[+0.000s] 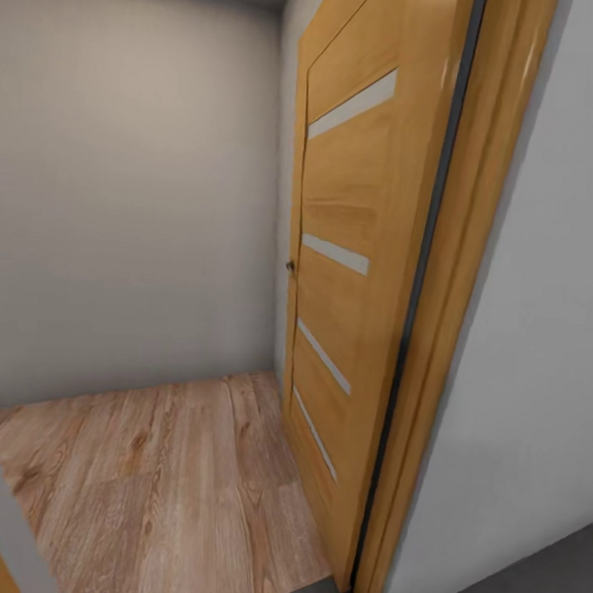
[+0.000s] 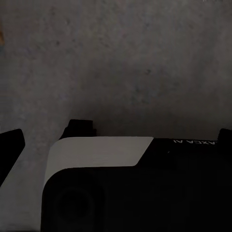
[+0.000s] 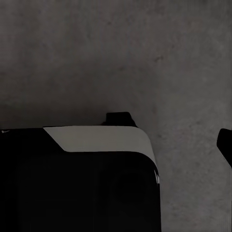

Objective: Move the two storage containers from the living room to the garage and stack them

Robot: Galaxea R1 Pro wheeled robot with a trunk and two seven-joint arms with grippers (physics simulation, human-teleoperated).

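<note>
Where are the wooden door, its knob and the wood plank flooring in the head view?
wooden door (image 1: 353, 204), head view, on the panel between the upper two pale strips.
knob (image 1: 290, 266), head view, on the small knob at the door's edge.
wood plank flooring (image 1: 165, 490), head view, on bare planks.

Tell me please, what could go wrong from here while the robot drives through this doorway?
1. The open wooden door and its frame stand close on the robot's right, so the base might clip them when turning.
2. The floor changes from dark grey concrete to wood planks at the threshold; a seam there could jolt the base.
</note>
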